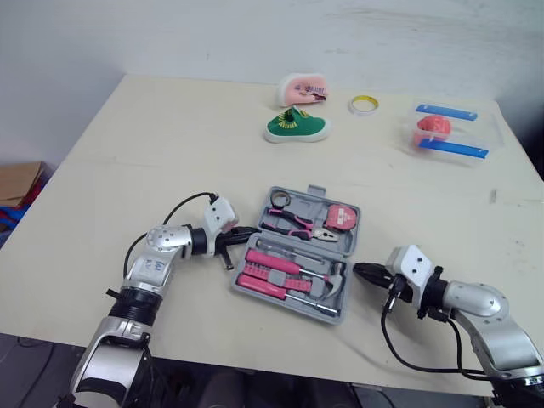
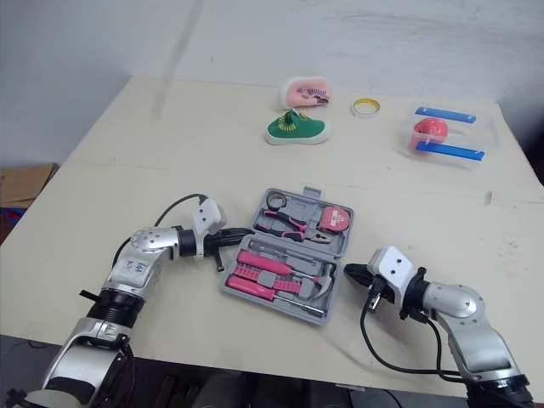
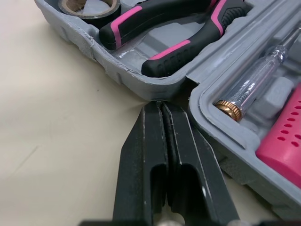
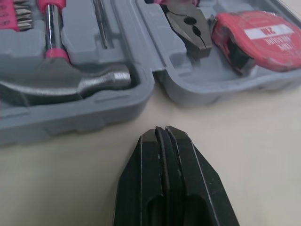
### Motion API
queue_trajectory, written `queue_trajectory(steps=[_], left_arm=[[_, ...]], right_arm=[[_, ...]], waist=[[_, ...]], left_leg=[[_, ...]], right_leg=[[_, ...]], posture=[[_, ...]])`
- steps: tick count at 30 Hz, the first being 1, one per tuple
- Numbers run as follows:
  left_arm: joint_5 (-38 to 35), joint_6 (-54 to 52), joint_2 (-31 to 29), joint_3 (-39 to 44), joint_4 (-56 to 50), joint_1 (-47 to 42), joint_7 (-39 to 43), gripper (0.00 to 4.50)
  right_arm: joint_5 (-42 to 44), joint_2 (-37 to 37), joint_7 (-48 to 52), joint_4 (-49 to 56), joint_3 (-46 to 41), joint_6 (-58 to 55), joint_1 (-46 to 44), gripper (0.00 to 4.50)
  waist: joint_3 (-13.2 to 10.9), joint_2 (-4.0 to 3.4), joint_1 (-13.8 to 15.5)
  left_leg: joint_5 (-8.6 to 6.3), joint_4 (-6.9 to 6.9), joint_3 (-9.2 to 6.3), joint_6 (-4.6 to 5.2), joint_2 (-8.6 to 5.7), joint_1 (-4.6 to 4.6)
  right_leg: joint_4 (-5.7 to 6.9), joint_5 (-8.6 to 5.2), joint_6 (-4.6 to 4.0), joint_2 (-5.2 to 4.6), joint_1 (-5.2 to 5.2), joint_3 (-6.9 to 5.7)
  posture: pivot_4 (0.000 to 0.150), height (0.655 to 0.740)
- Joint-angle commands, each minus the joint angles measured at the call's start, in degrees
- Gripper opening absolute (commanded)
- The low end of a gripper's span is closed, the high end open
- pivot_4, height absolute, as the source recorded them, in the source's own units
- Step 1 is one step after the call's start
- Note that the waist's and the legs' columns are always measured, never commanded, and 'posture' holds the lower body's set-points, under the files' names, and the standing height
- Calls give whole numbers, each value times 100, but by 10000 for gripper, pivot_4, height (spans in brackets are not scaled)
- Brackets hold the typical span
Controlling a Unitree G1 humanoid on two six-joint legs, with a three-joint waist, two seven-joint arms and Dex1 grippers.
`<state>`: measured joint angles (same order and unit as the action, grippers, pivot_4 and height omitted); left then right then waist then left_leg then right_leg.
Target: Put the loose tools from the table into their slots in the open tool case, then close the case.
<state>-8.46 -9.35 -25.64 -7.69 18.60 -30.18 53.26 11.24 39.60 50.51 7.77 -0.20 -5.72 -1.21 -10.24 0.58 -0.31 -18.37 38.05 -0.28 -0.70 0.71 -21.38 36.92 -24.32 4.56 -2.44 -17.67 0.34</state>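
Observation:
The grey tool case point(image 1: 293, 293) lies open on the table, holding pink-handled pliers point(image 1: 293, 223), a pink tape measure point(image 1: 341, 218), a tape roll point(image 1: 279, 199), a hammer point(image 4: 70, 84), a tester screwdriver point(image 3: 254, 84) and a pink bit holder point(image 1: 268, 274). My left gripper point(image 1: 252, 230) is shut, its tip at the case's left edge by the hinge notch point(image 3: 155, 96). My right gripper point(image 1: 359, 270) is shut and empty, just off the case's right edge, a small gap from it point(image 4: 162, 132).
At the back of the table stand a green toy shoe point(image 1: 296, 127), a pink object point(image 1: 304, 88), a yellow tape ring point(image 1: 363, 104) and a clear box point(image 1: 449, 132) with blue strips and a red item. The table's front edge runs close behind both arms.

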Motion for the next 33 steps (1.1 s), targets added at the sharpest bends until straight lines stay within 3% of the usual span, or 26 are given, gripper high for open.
queue_trajectory(steps=[1,14,27,29,32,33], left_arm=[[-162,-86,-92,-35,-560,221,281,0],[-425,-900,-339,194,-2203,1527,83,0],[-455,-1027,-711,635,-2316,1967,-133,0],[-499,-1041,-912,873,-2325,2077,-200,5160],[-1007,-1243,-1194,1603,-2583,2095,-233,17501],[-1392,-1627,-1257,1820,-2789,1947,-230,21798]], right_arm=[[-85,-101,114,3,279,104,19,538],[100,-20,625,341,570,-47,-55,538],[-11,215,196,360,26,-468,420,538],[211,248,68,398,-374,-632,544,0],[494,629,171,590,-1040,-856,676,10108],[1087,675,94,825,-1366,-1601,629,14525]], waist=[[0,0,4],[0,0,-92],[0,-1,-114],[1,-1,-113],[-4,-5,-92],[-7,-3,-85]], left_leg=[[0,0,0,0,0,1],[0,-8,-1,0,5,10],[-1,-12,-1,1,4,15],[-1,-12,-2,2,4,15],[-3,-12,-2,4,1,11],[-3,-12,-3,6,0,10]], right_leg=[[0,0,0,0,0,0],[-5,0,0,0,5,1],[-16,0,-1,-2,11,1],[-16,0,-1,-3,12,1],[-23,0,-1,-9,13,0],[-23,0,-1,-11,13,0]], posture=[[1500,7400],[1500,7400],[1500,7400],[1500,7400],[1500,7400],[1500,7400]])
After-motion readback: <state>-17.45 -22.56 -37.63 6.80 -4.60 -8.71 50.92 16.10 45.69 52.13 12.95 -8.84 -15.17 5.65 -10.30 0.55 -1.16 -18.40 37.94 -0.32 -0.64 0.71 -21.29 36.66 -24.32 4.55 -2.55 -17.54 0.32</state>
